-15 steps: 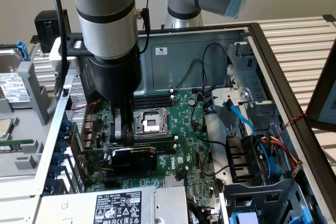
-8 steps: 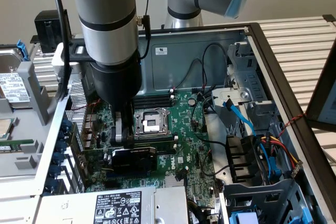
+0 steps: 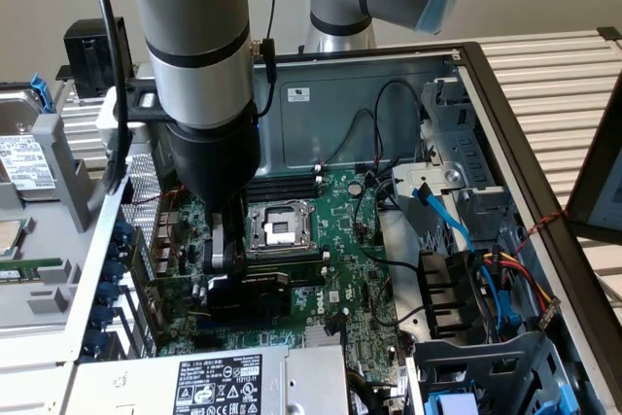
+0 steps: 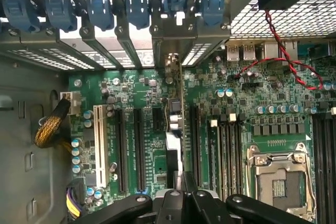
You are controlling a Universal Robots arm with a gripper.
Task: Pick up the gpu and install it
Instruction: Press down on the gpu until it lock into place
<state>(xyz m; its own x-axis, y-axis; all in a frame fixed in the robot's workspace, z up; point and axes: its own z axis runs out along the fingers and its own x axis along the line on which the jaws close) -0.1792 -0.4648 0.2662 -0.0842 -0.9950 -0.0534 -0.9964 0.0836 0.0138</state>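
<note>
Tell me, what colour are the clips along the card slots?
Blue. The clips show best in the wrist view.

Red-black wire (image 4: 283, 51) across motherboard (image 4: 262, 108)

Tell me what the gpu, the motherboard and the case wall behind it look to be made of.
gpu: black shroud, probably glossy plastic, some glints; in the wrist view its card stands edge-on with a bright, likely metal end bracket. Motherboard: green lacquered circuit board with solder points. Case wall: dull grey sheet metal, stamped and riveted.
</note>
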